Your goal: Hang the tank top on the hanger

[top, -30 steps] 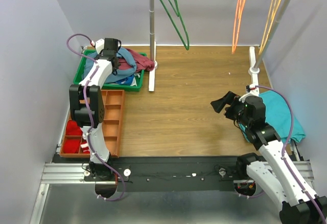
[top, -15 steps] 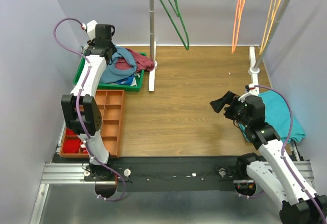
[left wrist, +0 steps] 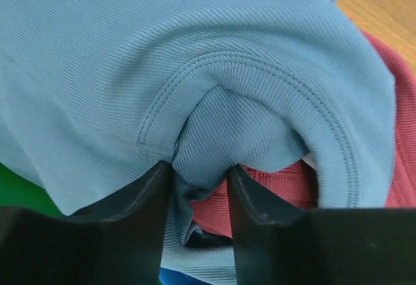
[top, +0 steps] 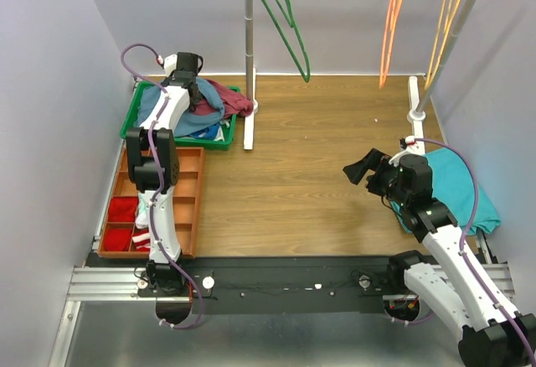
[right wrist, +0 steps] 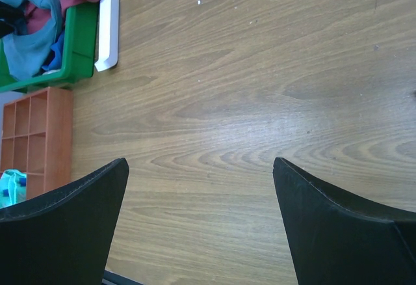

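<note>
Top view, left gripper [top: 195,92]: down in the green bin [top: 131,117] at the far left of the table [top: 318,166], on the pile of clothes.
Top view, tank top [top: 203,114]: slate-blue, bunched in the bin, lying partly over the maroon garment [top: 232,97].
Top view, hanger [top: 290,28]: dark green, hanging high at the back just beside the upright pole [top: 249,40], well apart from the tank top.
Top view, right gripper [top: 362,170]: above bare wood on the right side, near the teal cloth [top: 466,189].
Top view, other items: orange hanger [top: 390,30] and yellow hanger [top: 444,32] hang at the far right; orange compartment tray [top: 189,189] sits just nearer than the bin.
Left wrist, end effector: both black fingers [left wrist: 138,215] pressed in on a ribbed fold of the tank top just below a stitched hem; fabric fills the narrow gap between them.
Left wrist, surroundings: maroon fabric shows under the blue fold.
Right wrist, end effector: fingers [right wrist: 65,226] spread wide, holding nothing, only wood grain between them.
Right wrist, background: the bin with the tank top sits in the upper left corner.
</note>
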Motion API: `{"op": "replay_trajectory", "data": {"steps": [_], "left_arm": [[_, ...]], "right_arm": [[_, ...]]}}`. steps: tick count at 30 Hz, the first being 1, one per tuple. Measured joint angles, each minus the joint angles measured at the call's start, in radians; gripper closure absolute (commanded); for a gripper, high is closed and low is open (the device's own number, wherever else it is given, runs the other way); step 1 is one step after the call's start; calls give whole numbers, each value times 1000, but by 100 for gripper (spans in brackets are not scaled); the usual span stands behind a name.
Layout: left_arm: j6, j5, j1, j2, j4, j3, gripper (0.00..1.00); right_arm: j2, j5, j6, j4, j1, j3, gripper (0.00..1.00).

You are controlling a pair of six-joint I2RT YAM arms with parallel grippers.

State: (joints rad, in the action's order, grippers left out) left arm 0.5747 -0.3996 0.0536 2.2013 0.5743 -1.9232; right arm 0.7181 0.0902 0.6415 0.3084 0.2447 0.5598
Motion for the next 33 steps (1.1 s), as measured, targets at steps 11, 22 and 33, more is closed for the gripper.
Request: {"op": "replay_trajectory", "data": {"steps": [11,22,33], "left_arm": [[-24,-11,0,-97,-6,7,100],[-59,-19,-9,-292,-6,52,100],[-51,22,26,-661,-3,120,100]], "right_arm": [[-2,0,-7,0,0,0,0],[-21,-1,-6,1,0,0,0],[-10,3,7,0,0,19,0]]}}
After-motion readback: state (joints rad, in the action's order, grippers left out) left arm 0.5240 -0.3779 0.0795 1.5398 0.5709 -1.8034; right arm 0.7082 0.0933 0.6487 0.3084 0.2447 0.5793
